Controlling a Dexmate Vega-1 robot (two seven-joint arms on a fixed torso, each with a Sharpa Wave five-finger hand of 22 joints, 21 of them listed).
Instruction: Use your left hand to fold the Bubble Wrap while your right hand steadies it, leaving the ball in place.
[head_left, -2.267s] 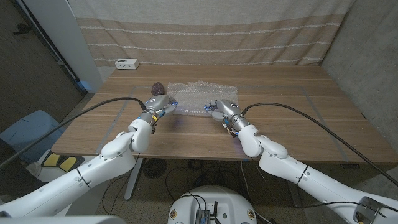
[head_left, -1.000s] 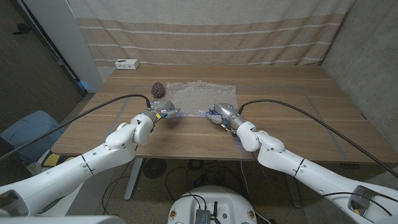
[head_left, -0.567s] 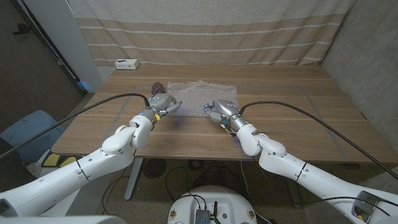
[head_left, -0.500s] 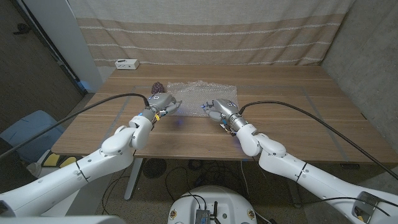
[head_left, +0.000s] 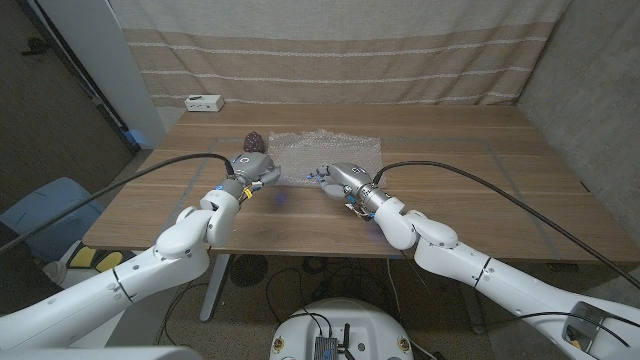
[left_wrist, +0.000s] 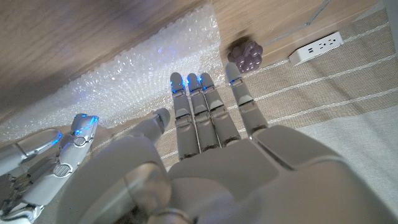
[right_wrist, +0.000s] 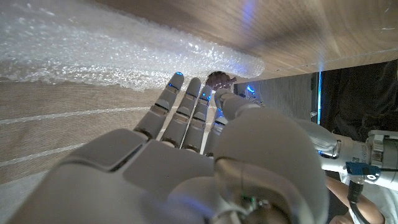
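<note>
Bubble Wrap (head_left: 330, 151) lies flat just beyond both sets of fingertips, its near edge at the left hand (head_left: 254, 168) and right hand (head_left: 337, 178), both spread and empty. Ball (head_left: 254, 142) sits beside the wrap's left corner; bare wood spreads nearer.

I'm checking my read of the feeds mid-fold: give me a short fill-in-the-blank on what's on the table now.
1. The bubble wrap lies spread on the ____ table.
2. The dark ball sits off the wrap's ____ far corner (robot's side).
3. Near the table's far left corner lies a ____ power strip.
4. The left hand has its fingers ____, holding nothing.

Missing words: wooden; left; white; apart
</note>
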